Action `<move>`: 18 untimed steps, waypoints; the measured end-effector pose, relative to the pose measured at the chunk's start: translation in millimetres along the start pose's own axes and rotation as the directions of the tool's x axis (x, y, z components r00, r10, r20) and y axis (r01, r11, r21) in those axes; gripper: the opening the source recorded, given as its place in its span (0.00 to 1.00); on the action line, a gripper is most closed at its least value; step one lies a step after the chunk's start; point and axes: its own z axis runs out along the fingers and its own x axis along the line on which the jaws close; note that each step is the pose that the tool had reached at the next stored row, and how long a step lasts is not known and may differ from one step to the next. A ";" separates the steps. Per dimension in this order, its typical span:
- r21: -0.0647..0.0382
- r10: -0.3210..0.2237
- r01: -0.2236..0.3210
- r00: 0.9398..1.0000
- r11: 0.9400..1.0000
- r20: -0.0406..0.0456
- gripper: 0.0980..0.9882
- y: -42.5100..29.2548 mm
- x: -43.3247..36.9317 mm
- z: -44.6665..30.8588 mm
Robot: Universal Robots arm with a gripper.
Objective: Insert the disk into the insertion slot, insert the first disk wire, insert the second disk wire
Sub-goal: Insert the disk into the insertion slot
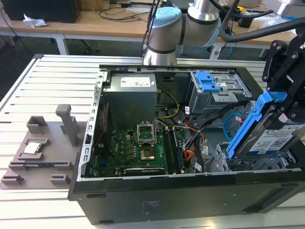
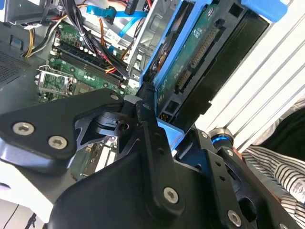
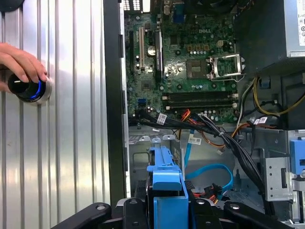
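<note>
An open desktop computer case (image 1: 157, 200) lies on a slatted metal surface (image 1: 52, 90). The robot arm's black tool (image 1: 280, 101) is closed on the blue carrier end of the disk (image 1: 272, 138) and holds it in the air. In the exterior view the disk is tilted steeply over the case's corner at that view's right, label facing out, above the insertion slot (image 1: 217, 160) and not yet inside it. In the first wrist view the tool (image 3: 167, 212) clasps the blue carrier from both sides. The second disk wire (image 3: 215, 170) curves in a loose light-blue loop on the case floor, just beside the carrier. The first disk wire (image 1: 189, 154) lies loose near the green motherboard (image 1: 138, 152). Outside the case, a person's hand (image 3: 19, 59) rests on a round dark knob (image 3: 29, 88) on the surface.
</note>
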 end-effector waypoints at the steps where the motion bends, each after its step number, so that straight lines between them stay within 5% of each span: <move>1: 0.000 0.000 0.000 1.000 1.000 -0.001 0.30 0.2 0.0 -3.6; 4: 0.000 0.000 0.000 1.000 1.000 0.002 0.30 1.0 0.0 -7.5; 8: 0.000 -0.002 0.002 0.999 1.000 0.045 0.30 1.1 -0.4 -5.7; 18: -0.001 -0.002 0.002 0.999 1.000 0.048 0.30 2.7 -0.3 8.2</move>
